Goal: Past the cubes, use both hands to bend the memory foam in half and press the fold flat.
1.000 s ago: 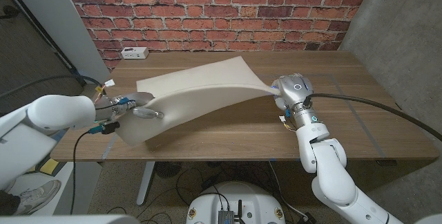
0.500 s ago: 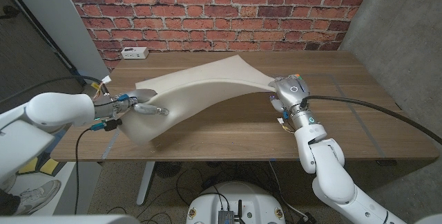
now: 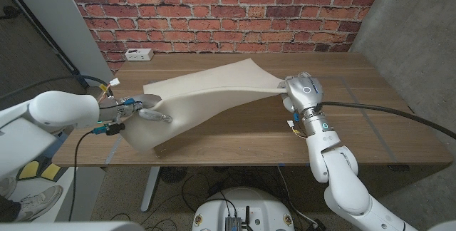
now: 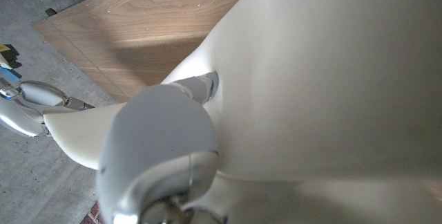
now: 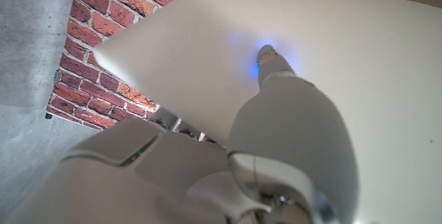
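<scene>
A cream sheet of memory foam (image 3: pixel 206 95) spans the middle of the wooden table (image 3: pixel 356 74), lifted and bowed between my two hands. My left hand (image 3: pixel 142 110) grips its near left corner, which hangs near the table's front edge. My right hand (image 3: pixel 296 92) grips the right corner, raised off the table. In the left wrist view a finger of my left hand (image 4: pixel 200 86) presses into the foam (image 4: pixel 331 79). Along my right hand (image 5: pixel 290 113) in the right wrist view, a fingertip pushes into the foam (image 5: pixel 373 51).
A white power strip (image 3: pixel 137 55) lies at the table's far left corner before the brick wall. Bare wood shows at the table's right side and back. Cables run from both arms.
The foam's left end has dropped slightly and my left hand has drawn back a little toward the left. My right hand has shifted slightly right and up, still holding its corner.
</scene>
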Robot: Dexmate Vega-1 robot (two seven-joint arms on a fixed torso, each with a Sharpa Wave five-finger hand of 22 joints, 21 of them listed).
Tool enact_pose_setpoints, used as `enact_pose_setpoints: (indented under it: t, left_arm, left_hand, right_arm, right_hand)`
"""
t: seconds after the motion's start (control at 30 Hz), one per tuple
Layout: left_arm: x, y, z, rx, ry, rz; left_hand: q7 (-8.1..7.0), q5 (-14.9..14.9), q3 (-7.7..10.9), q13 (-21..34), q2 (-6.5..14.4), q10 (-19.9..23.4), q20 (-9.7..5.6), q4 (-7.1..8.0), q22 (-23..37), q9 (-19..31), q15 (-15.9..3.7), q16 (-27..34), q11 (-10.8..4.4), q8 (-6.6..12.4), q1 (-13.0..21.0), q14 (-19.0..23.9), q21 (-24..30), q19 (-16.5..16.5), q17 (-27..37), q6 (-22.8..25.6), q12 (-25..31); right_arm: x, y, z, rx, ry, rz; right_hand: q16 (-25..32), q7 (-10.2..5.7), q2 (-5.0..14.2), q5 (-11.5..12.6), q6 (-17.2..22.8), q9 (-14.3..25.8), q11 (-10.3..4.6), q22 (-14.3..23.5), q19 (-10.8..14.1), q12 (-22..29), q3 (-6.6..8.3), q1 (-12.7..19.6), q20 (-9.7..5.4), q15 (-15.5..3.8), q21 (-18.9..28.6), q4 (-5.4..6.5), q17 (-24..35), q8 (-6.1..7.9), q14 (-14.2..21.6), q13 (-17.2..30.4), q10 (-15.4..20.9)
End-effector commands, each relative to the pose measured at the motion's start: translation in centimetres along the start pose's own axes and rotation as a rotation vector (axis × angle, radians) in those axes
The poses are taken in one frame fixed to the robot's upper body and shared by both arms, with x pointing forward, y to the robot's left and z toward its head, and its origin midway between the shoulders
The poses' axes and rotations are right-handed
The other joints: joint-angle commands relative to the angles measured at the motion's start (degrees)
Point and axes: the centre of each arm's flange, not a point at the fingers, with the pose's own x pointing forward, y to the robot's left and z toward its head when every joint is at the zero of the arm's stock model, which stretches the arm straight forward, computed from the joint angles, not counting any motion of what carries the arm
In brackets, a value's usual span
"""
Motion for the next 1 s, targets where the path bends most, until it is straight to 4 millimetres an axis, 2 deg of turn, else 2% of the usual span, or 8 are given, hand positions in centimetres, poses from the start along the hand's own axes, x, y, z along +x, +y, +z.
enact_pose_setpoints:
  t: [0.03, 0.2, 0.47, 0.67, 1.0]
  left_arm:
    - [-1.8, 0.0, 0.6, 0.044, 0.050, 0.081]
    - [-2.7, -0.2, 0.7, 0.055, 0.061, 0.130]
    - [-3.5, -0.3, 0.8, 0.059, 0.049, 0.161]
    - [-3.6, 0.0, 1.1, 0.065, 0.030, 0.160]
    - [-3.5, 0.6, 1.2, 0.052, -0.026, 0.133]
  left_hand:
    - [1.38, 0.1, 0.97, -0.2, 1.0, 6.2, -0.03, 0.63, -0.1, 0.0, -0.04, -0.1, -4.26, -0.34, -0.7, -0.4, 0.3, -0.3, 0.1, 1.4, 4.9]
    - [0.78, 0.1, 0.92, -0.8, 0.8, 6.2, -0.04, 0.85, -0.1, -0.2, -0.06, -0.2, -4.62, -0.91, -1.1, -0.8, 0.5, -0.4, 0.1, 1.1, 4.5]
    - [0.62, 0.1, 0.82, -1.3, 0.7, 6.0, -0.15, 1.07, -0.1, -0.5, -0.24, -0.3, -5.18, -1.27, -1.5, -1.2, 0.6, -1.0, 0.0, 1.3, 3.9]
    - [0.69, 0.1, 0.86, -1.6, 0.7, 6.1, -0.19, 1.10, -0.2, -0.7, -0.36, -0.2, -5.33, -1.44, -1.7, -1.3, 0.7, -1.2, 0.0, 1.6, 3.7]
    - [1.06, 0.2, 1.19, -1.4, 0.7, 6.4, 0.07, 0.75, -0.2, -1.0, -0.01, 0.0, -4.65, -1.89, -1.9, -0.9, 1.4, -0.4, -0.1, 2.1, 3.8]
  right_arm:
    - [-2.2, -0.9, -0.2, 0.014, 0.096, 0.262]
    - [-3.1, -1.4, -0.6, 0.028, 0.155, 0.368]
    - [-4.8, -2.7, -0.9, 0.048, 0.252, 0.508]
    - [-6.2, -4.3, -1.1, 0.081, 0.298, 0.549]
    - [-7.5, -7.3, -1.4, 0.131, 0.346, 0.560]
  right_hand:
    - [0.1, 0.11, -0.11, -0.4, 1.1, 0.0, -0.08, 0.3, -0.6, -0.1, -0.05, 0.7, -1.64, -9.09, 0.2, -0.26, 0.4, -0.10, 0.1, 0.2, 0.2]
    - [0.1, 0.16, -0.17, -0.7, 1.2, -0.1, -0.19, 0.3, -1.1, -0.3, -0.29, 0.6, -1.95, -8.95, 0.1, -0.19, 0.6, -0.39, 0.0, 0.4, 0.1]
    - [-0.3, 0.73, -0.21, -1.1, 1.7, -0.1, -0.19, 0.3, -1.7, -0.9, -0.56, 0.8, -2.20, -8.99, 0.0, -0.20, 0.7, -0.72, -0.6, 0.7, -0.9]
    - [-0.4, 0.89, -0.21, -1.3, 1.9, -0.2, -0.27, 0.4, -2.0, -1.3, -0.74, 0.9, -2.36, -8.96, 0.0, -0.14, 0.7, -0.93, -0.8, 0.9, -1.7]
    - [-0.5, 1.32, 0.04, -1.4, 1.9, -0.2, -0.48, 0.4, -2.1, -1.6, -0.87, 1.3, -2.62, -9.04, 0.1, -0.15, 0.9, -1.42, -0.9, 1.2, -2.1]
